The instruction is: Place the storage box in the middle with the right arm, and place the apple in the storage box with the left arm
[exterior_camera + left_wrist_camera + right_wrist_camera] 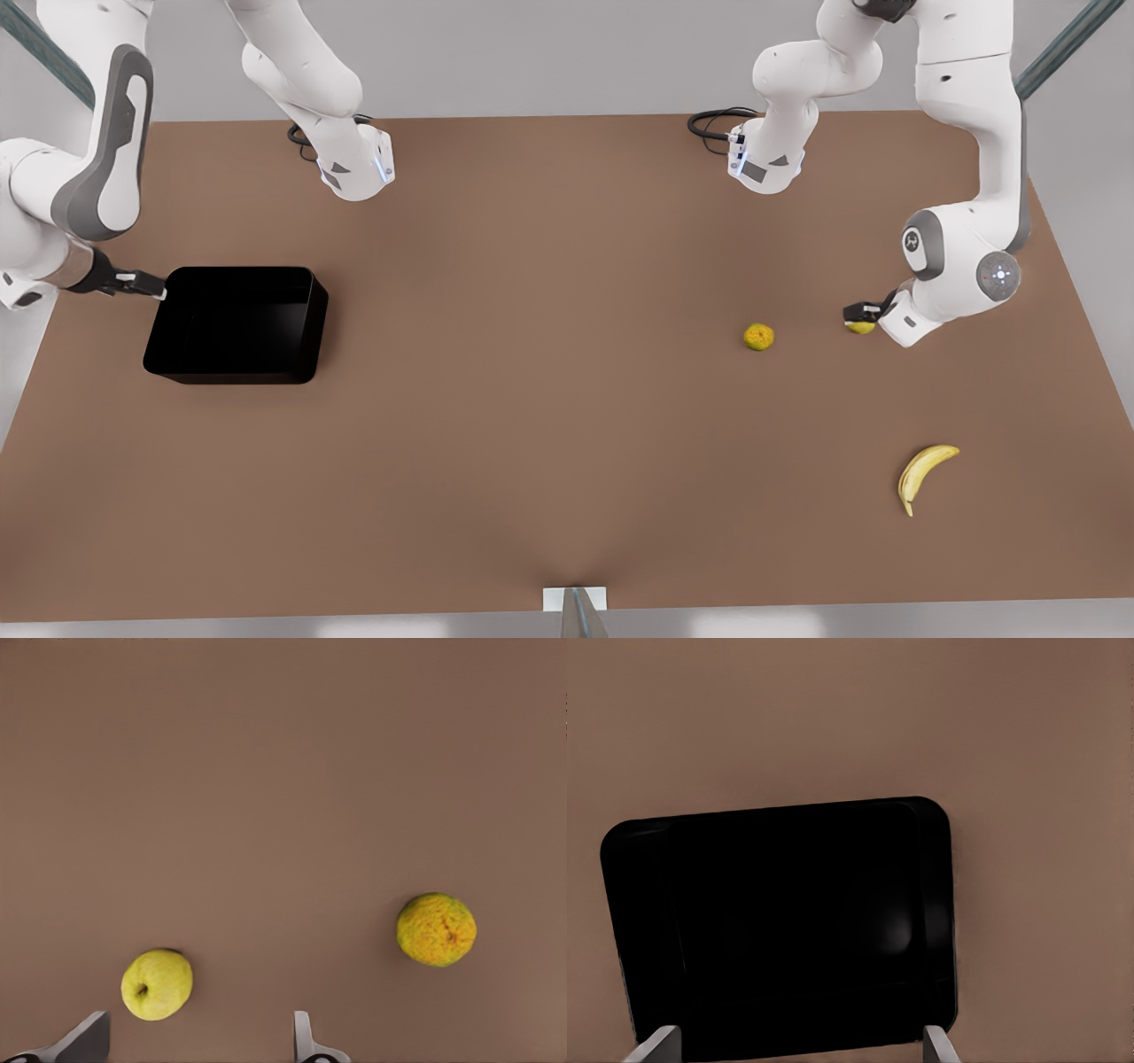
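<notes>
Two arms are each stationed at their own target, which fits the split of the job. The right gripper sits at the left rim of the storage box, on the front view's left, fingers spread wide above the box, not yet clamped. That edge looks the sensible place to take hold for dragging the box toward the middle. The box is a glossy black tub with low walls and rounded corners, smooth inside.

On the front view's right the left gripper hovers right over the apple, fingers parted; in its wrist view the apple lies just off one fingertip rather than squarely between, so I'd guess it needs centring first. The apple is small, smooth and yellow-green with a stem dimple. The mottled orange fruit sits nearby with rougher skin, and a curved banana lies farther from the apple on the plain brown bench.
</notes>
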